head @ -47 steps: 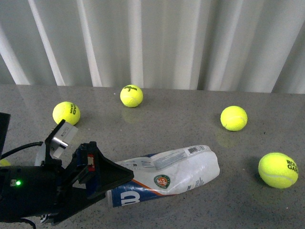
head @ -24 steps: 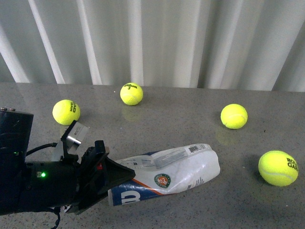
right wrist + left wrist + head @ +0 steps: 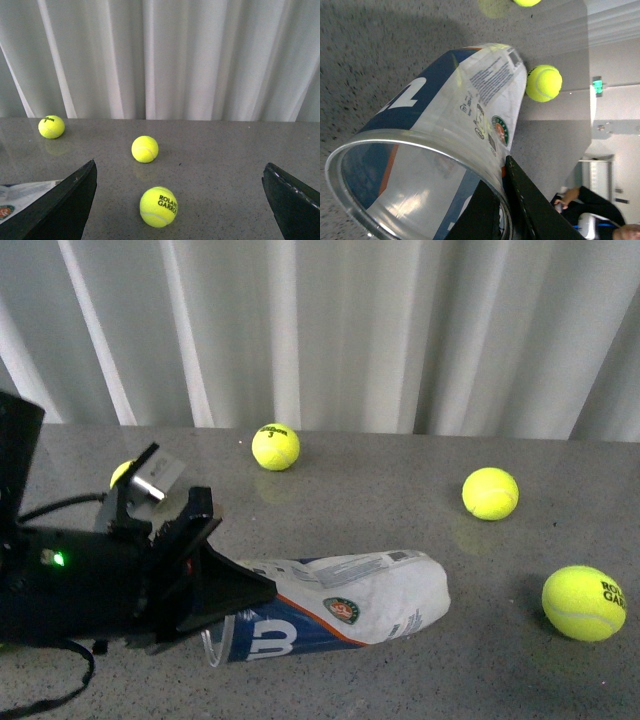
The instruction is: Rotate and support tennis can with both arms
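Though the grey table (image 3: 400, 490) fills most of what I see, my eye goes first to the left arm (image 3: 80, 585), low at the near edge. The left gripper (image 3: 262, 592) is clamped on the metal-rimmed open end of the tennis can (image 3: 350, 600). My left wrist view shows the can's wall pinched between the fingers (image 3: 530, 205). The can lies on its side near the middle of the table, its closed end pointing toward the robot's right. I'd call the first grasp made and the turning not yet done. The right gripper (image 3: 179, 167) is spread wide with nothing in it, well short of the can, so the supporting hold remains. Four tennis balls (image 3: 583, 602) lie scattered apart from the can, one half hidden behind the left arm.
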